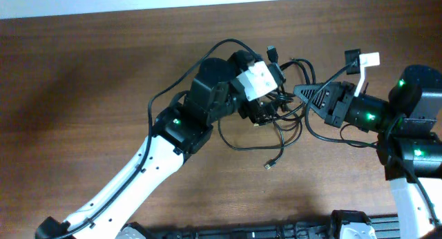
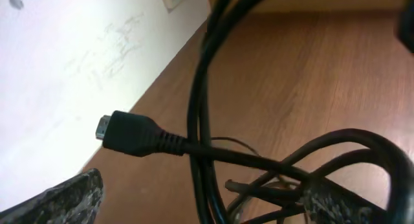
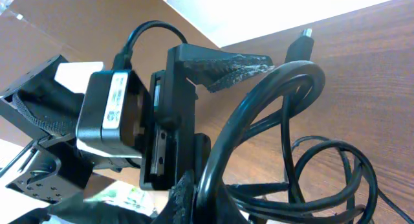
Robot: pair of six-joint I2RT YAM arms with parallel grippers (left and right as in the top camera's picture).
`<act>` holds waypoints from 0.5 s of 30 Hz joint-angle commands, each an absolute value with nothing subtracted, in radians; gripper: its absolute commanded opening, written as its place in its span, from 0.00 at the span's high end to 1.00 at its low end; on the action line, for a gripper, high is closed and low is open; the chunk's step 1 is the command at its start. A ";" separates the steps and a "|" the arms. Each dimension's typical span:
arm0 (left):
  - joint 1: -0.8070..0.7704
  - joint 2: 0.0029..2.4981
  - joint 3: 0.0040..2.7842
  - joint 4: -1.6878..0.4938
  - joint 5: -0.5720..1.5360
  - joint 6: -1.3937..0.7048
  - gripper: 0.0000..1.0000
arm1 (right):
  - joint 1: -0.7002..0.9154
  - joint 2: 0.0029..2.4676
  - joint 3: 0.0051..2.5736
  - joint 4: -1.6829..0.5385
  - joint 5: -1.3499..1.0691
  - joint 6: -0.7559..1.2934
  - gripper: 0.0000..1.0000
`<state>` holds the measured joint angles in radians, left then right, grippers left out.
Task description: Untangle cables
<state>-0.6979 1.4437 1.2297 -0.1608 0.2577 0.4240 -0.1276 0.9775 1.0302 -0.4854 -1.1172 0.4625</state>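
Left tool (image 1: 269,109) is hanging wide open over the knot, holding nothing, its fingers (image 2: 71,199) straddling several strands of the cables (image 2: 199,94). Right tool (image 1: 302,92) is pinching shut on one loop of them, which is arching up from its tips. Between the two tools the tangle is hanging bunched above the bench (image 1: 83,80), with a small plug (image 2: 129,134) jutting out and a loose end (image 1: 268,166) trailing toward my base. I am judging this as the separating step. The next move is calling for the left tool to close on a single strand, not the bundle, and draw away from the right.
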 commanded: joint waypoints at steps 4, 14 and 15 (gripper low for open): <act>-0.698 1.429 1.239 -0.152 0.267 0.691 0.78 | -0.125 0.975 1.037 -0.465 -1.143 0.441 0.96; -0.697 1.429 1.239 -0.159 0.266 0.689 1.00 | -0.125 1.003 1.037 -0.453 -1.141 0.445 0.96; -0.697 1.429 1.239 -0.159 0.263 0.665 1.00 | -0.125 1.003 1.037 -0.453 -1.141 0.445 0.96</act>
